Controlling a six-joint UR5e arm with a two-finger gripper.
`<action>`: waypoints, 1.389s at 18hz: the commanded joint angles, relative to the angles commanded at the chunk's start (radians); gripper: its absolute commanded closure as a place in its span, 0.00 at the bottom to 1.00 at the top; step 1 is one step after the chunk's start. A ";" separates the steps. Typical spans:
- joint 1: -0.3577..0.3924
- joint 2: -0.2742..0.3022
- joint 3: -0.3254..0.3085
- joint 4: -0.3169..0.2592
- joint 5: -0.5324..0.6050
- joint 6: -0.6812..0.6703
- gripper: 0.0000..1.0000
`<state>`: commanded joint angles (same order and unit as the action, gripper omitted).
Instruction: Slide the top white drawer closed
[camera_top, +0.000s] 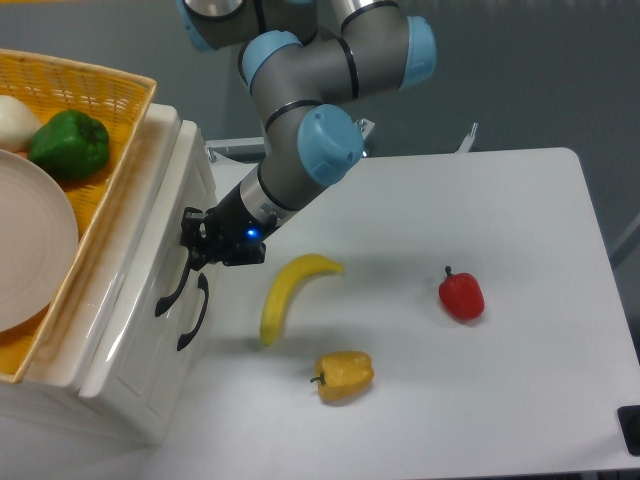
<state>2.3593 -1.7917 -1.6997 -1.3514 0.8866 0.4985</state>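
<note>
The gripper (197, 243) is dark against the dark handle (172, 287) of the top white drawer (150, 290); finger separation cannot be determined, and contact with the drawer front cannot be confirmed. The drawer interior is hidden. The cabinet is cut off by the left edge. The yellow wicker basket (95, 85), white plate (30, 250) and a pale round object (15, 120) run off the left edge. The arm's upper links exit the top edge. A dark object (630, 428) at the lower right corner is cropped and unidentifiable.
</note>
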 joint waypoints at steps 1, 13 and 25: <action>0.000 0.000 0.000 0.000 -0.002 -0.002 1.00; 0.075 -0.002 0.015 0.006 0.057 0.012 0.56; 0.291 -0.005 0.121 0.020 0.261 0.046 0.20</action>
<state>2.6505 -1.7963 -1.5785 -1.3315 1.1474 0.5445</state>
